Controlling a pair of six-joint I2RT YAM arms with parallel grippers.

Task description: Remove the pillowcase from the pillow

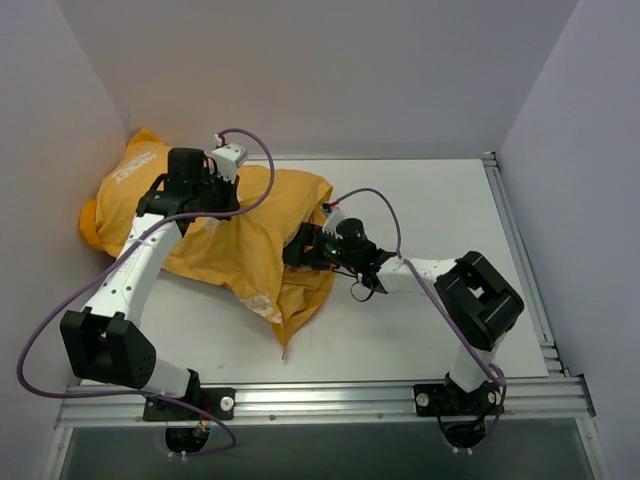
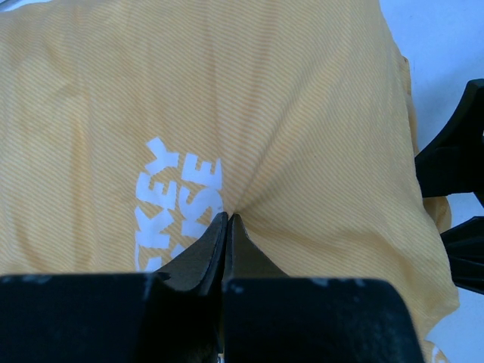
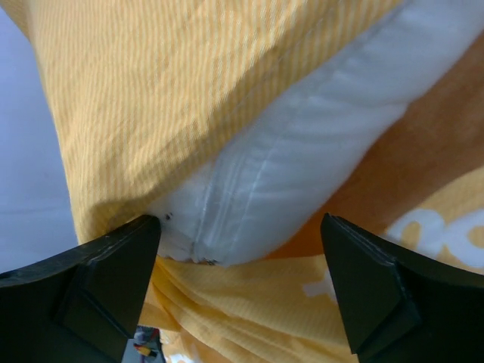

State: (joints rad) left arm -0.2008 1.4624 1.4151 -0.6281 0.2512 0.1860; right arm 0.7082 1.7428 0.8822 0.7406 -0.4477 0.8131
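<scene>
Grey-walled white desk [image 1: 420,300]. Pillowcase [image 1: 250,240], pillow [image 3: 302,159] inside, toward far-left corner. Left claw [image 2: 227,219] shut, pinching cloth fold. Right claw [image 3: 240,223] wide open, empty, astride bared pillow corner. Probably light, limp, compressible: grip seamed corner deep; hold cloth pinned.

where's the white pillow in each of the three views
top external: not visible, hidden inside the pillowcase at left centre.
left wrist: not visible, pillowcase fabric fills most of the picture.
right wrist: the pillow shows as a white corner poking out of the pillowcase at centre, between the fingers of the open right gripper.
shared landmark: the orange-yellow pillowcase, seen in all three views.
</scene>
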